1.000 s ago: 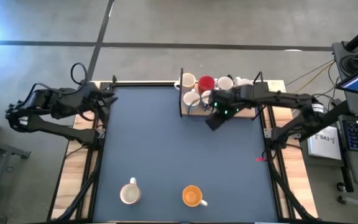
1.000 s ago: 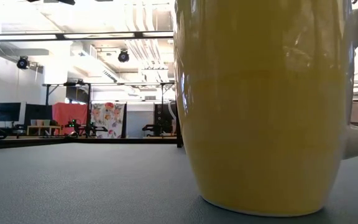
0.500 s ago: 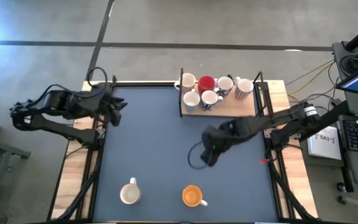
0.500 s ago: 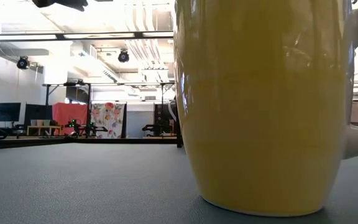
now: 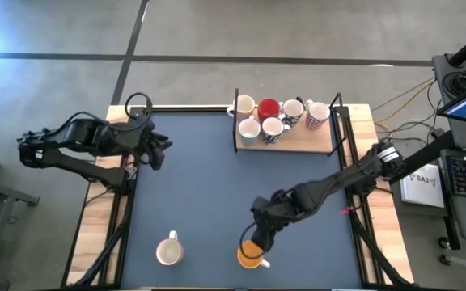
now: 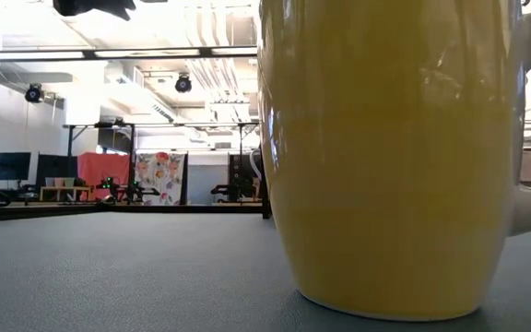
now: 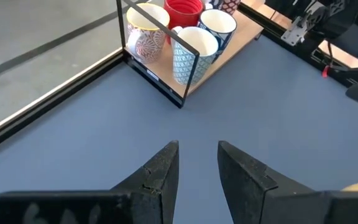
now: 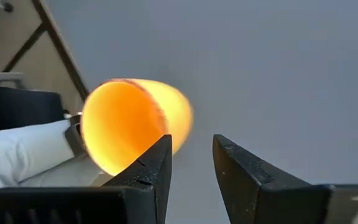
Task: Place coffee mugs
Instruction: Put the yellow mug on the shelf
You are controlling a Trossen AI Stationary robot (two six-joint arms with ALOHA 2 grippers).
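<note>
An orange mug [image 5: 252, 257] stands upright near the table's near edge, and it fills the low view as a yellow-orange mug [image 6: 385, 157]. A white mug [image 5: 169, 251] stands to its left. Several more mugs, one of them a red mug [image 5: 268, 107], stand on a wooden tray [image 5: 302, 143] at the far edge. My right gripper [image 5: 254, 239] hovers open just above the orange mug's far side. In the right wrist view the orange mug [image 8: 129, 121] shows past the right gripper [image 8: 191, 149]. My left gripper [image 5: 158, 147] waits open above the table's left side.
The tray has a thin upright metal frame [image 7: 185, 68] at its left end, in front of the mugs. The dark mat [image 5: 209, 186] between the tray and the two near mugs is bare. Wooden table strips and arm mounts flank the mat.
My right gripper has swept from the tray at the far edge across the mat toward the near edge, stopping over the orange mug with nothing in it. My left gripper has moved a little toward the table's right and near edge. No mug has moved.
</note>
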